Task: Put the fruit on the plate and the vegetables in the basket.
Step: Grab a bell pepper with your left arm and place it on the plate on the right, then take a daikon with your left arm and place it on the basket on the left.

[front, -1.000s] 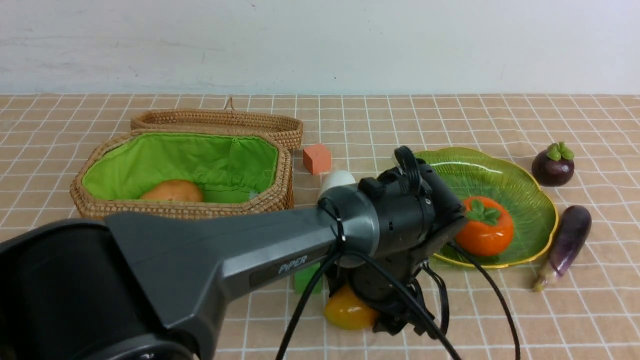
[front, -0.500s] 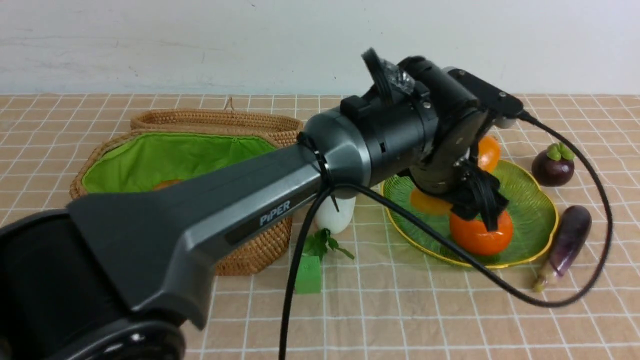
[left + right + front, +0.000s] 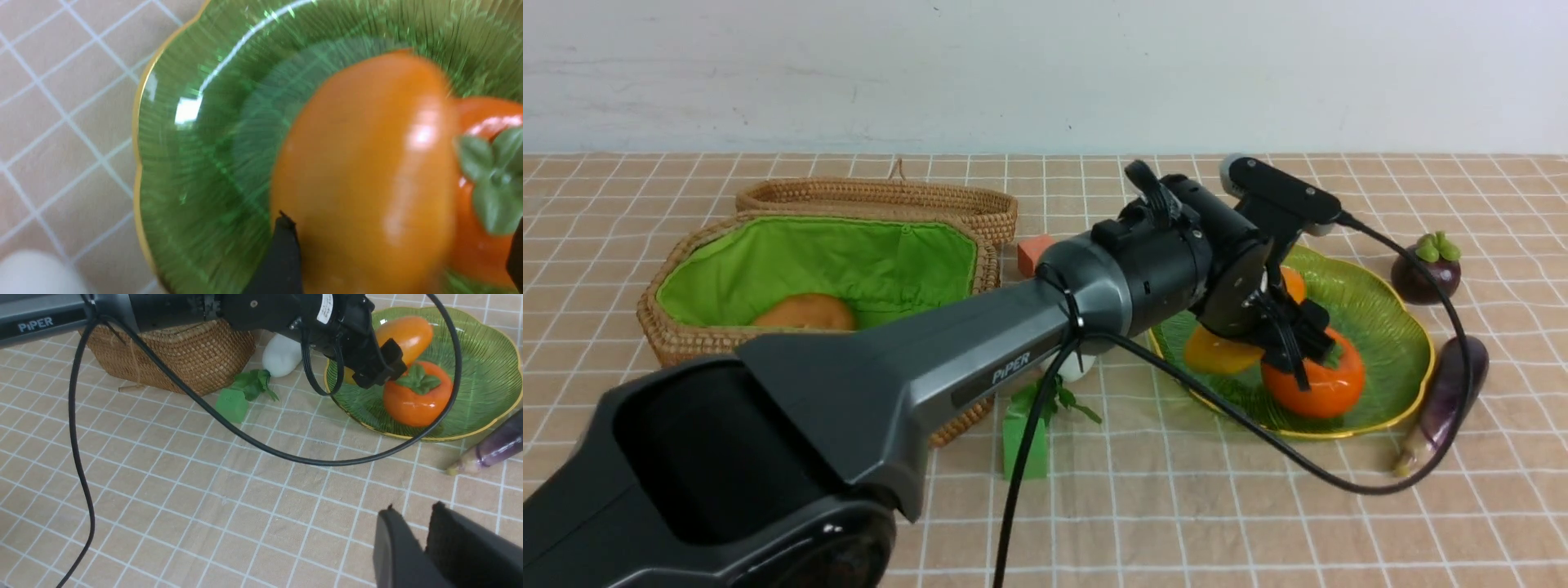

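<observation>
My left gripper [image 3: 1286,339] hangs low over the green plate [image 3: 1409,327], open. The yellow-orange mango [image 3: 367,179] lies on the plate between its fingers [image 3: 282,253], leaning on the persimmon [image 3: 1327,388]. The far finger stands clear of the mango. The mangosteen [image 3: 1425,273] and the eggplant [image 3: 1450,392] lie on the cloth right of the plate. The potato [image 3: 805,312] sits in the basket [image 3: 686,335]. The white radish [image 3: 280,357] lies between basket and plate, partly hidden by the arm. My right gripper [image 3: 412,510] hovers over bare cloth with a narrow gap and nothing in it.
A green cube [image 3: 1025,437] stands by the radish leaves [image 3: 1058,400] in front of the basket. An orange cube [image 3: 1031,249] shows behind the arm. The left arm's black cable [image 3: 1258,433] loops over the plate's front rim and the cloth. The basket lid [image 3: 882,200] lies behind the basket.
My left arm lifted the mango from the front of the table, swung it up over the plate and lowered it there. Its jaws have widened. The right arm has not moved.
</observation>
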Controlling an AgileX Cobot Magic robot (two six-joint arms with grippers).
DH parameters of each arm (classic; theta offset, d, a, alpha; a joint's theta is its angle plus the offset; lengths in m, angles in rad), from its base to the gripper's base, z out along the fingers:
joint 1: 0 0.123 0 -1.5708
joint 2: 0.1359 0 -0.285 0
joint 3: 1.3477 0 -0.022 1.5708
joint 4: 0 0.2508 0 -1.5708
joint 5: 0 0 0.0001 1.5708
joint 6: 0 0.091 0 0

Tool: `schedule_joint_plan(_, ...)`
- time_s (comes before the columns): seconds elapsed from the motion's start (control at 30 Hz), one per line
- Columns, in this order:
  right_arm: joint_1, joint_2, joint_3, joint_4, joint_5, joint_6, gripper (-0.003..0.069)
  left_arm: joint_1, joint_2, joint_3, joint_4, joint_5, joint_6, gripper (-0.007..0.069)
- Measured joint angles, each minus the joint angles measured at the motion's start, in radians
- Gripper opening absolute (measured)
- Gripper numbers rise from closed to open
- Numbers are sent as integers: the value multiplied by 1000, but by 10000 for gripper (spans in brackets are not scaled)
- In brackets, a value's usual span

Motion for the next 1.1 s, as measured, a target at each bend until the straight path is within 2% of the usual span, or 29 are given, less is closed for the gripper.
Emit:
schedule_joint_plan(0.17,0,0,0,0,-1,0,137,0,-104,-2,-66,196,0,623)
schedule_joint_plan(0.23,0,0,0,0,-1,0,137,0,-154,-7,-63,314,0,569)
schedule_joint_plan(0.33,0,0,0,0,-9,0,139,11,-173,-13,-34,419,0,499)
schedule_joint_plan(0.4,0,0,0,0,-14,0,139,30,-158,-13,-24,456,-3,478)
schedule_joint_plan(0.57,0,0,0,0,-22,0,139,96,-68,-11,22,429,-39,470)
schedule_joint_plan(0.67,0,0,0,4,-22,0,139,122,-20,-11,98,389,-69,477)
schedule_joint_plan(0.83,0,0,0,7,-22,0,139,129,19,-11,225,331,-148,480)
schedule_joint_plan(1.1,0,0,0,7,-22,0,141,129,69,-11,287,280,-188,484)
